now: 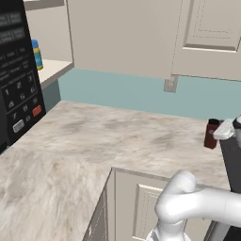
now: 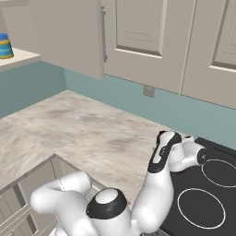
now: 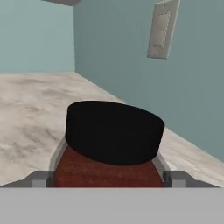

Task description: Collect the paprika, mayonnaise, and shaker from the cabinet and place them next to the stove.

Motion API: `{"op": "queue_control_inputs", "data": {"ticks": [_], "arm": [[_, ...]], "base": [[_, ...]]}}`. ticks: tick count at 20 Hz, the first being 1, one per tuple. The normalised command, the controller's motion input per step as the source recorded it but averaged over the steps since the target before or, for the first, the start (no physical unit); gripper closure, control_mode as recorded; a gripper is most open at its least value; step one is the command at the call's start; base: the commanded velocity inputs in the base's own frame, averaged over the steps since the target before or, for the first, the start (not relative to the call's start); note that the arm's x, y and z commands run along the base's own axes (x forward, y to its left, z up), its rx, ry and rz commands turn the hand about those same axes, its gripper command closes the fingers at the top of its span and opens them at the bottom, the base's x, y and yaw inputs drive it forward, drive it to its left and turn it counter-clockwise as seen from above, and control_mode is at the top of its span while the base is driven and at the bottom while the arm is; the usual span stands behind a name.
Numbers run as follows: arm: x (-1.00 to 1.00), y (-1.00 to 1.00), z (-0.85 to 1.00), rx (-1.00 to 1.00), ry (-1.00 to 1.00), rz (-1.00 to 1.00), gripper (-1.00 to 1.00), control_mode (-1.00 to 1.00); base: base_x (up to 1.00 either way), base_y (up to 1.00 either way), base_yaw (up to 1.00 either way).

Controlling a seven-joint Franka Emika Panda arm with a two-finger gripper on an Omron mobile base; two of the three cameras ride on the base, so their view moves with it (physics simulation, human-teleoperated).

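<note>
The gripper [image 3: 107, 177] is clamping the paprika [image 3: 109, 148], its fingers [image 3: 41, 178] pressing both sides of the dark red body. The bottle [image 1: 211, 134] is standing upright, black cap up, on the marble counter [image 1: 94, 141] near the far wall, just left of the stove [image 2: 207, 184]. The mayonnaise [image 1: 36, 54] is sitting on the cabinet [image 1: 54, 68] shelf, far left.

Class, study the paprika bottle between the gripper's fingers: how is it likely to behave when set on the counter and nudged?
The paprika looks rigid, so it probably won't deform between the gripper fingers. Its round body would likely roll if tipped onto the marbled counter. Its broad black cap and short upright body, seen from the left base, suggest it stands fairly steadily, though a hard nudge might topple it.
</note>
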Motion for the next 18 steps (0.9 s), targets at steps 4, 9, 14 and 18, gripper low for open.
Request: {"op": "queue_control_inputs", "data": {"ticks": [4, 9, 14, 18], "arm": [[-0.27, 0.06, 0.00, 0.00, -0.10, 0.03, -1.00, -1.00], [-0.32, 0.08, 0.19, 0.00, -0.05, 0.00, -1.00, -1.00], [-0.15, 0.17, 0.43, -0.02, 0.00, 0.00, -1.00, -1.00], [-0.17, 0.18, 0.46, -0.04, 0.00, 0.00, -1.00, -1.00]], "base": [[0.00, 0.00, 0.00], [0.00, 0.00, 0.00], [0.00, 0.00, 0.00], [0.00, 0.00, 0.00]]}}
